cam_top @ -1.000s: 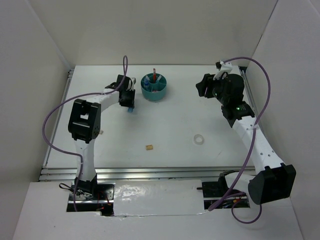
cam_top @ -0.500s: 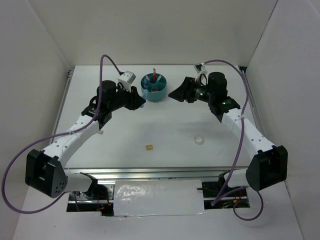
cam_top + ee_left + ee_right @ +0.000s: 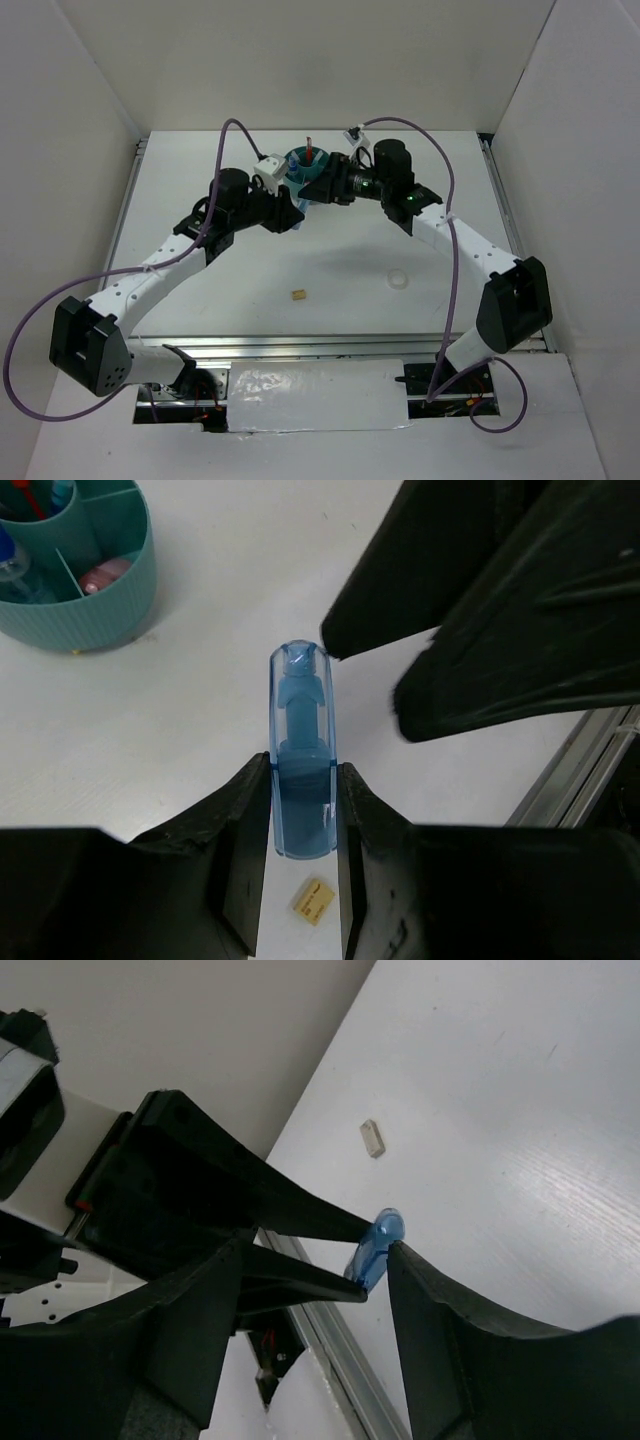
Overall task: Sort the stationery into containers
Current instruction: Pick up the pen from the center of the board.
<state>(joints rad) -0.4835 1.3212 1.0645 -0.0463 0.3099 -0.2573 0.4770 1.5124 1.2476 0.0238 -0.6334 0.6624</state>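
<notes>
My left gripper (image 3: 303,780) is shut on a translucent light blue eraser (image 3: 301,755) and holds it above the table, its tip pointing away. My right gripper (image 3: 315,1250) is open, and its fingers straddle the left fingertips and the eraser (image 3: 375,1248). One of its fingers (image 3: 470,1340) touches the eraser's tip. In the top view the two grippers, left (image 3: 293,215) and right (image 3: 318,190), meet just in front of the round teal organiser (image 3: 298,160). The organiser (image 3: 110,605) holds a pink eraser (image 3: 103,575) and pens. A tan block (image 3: 298,295) and a clear tape ring (image 3: 399,279) lie on the table.
The tan block also shows under the left jaws (image 3: 314,901), and a whitish one in the right wrist view (image 3: 373,1138). White walls close in the table on three sides. A metal rail (image 3: 300,345) runs along the near edge.
The right gripper has swung left across the front of the organiser to meet the left gripper. The left gripper has moved slightly right with the blue eraser still in it.
</notes>
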